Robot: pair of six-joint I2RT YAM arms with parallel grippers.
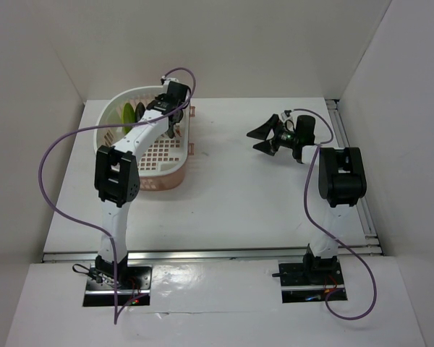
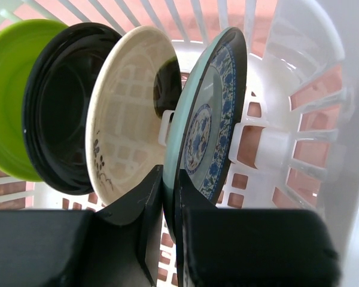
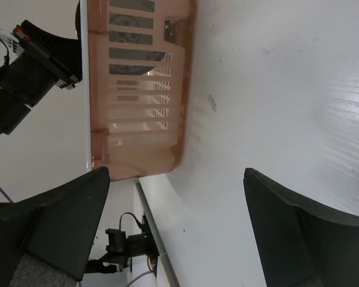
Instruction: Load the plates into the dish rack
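Inside the white and pink dish rack point(image 1: 166, 181) on the tabletop point(image 1: 239, 202), four plates stand on edge in a row: lime green plate point(image 2: 6, 89), glossy black plate point(image 2: 60, 119), cream plate point(image 2: 125, 119), blue-green patterned plate point(image 2: 212, 113). The left jaws pinch the patterned plate's lower rim. The right jaws gape wide, well apart from the rack.

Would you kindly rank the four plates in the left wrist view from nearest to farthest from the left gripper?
From the left gripper:
1. blue-green patterned plate, rim between the jaws, rightmost.
2. cream plate, just left of it.
3. black plate, further left.
4. lime green plate, far left.
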